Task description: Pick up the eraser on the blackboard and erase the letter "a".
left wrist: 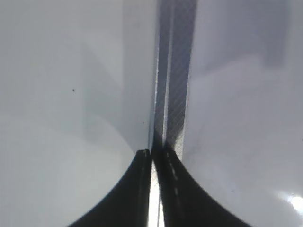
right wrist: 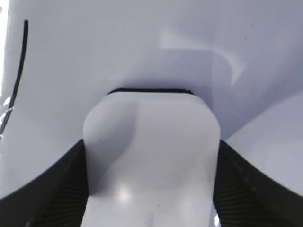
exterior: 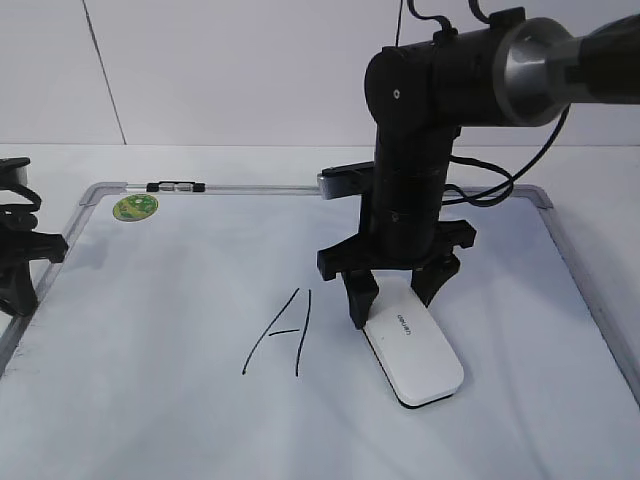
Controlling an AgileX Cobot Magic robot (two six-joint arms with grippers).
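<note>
The white eraser (exterior: 415, 355) lies on the blackboard (exterior: 150, 400), a white dry-erase board with a silver frame. It sits just right of a tall capital "A" (exterior: 280, 335). My right gripper (exterior: 397, 295) points down over the eraser's far end with one finger against each long side, shut on it. In the right wrist view the eraser (right wrist: 151, 156) fills the space between the fingers (right wrist: 151, 189), its black underside on the board. A stroke of the capital (right wrist: 19, 71) shows at the left. No small letter "a" is in view. My left gripper (exterior: 20, 270) is shut and empty at the board's left frame.
A round green sticker (exterior: 135, 207) and a small black-and-white clip (exterior: 175, 186) sit at the board's far left corner. The left wrist view shows the shut fingers (left wrist: 154, 153) over the metal frame strip (left wrist: 175, 94). A black cable hangs behind the right arm.
</note>
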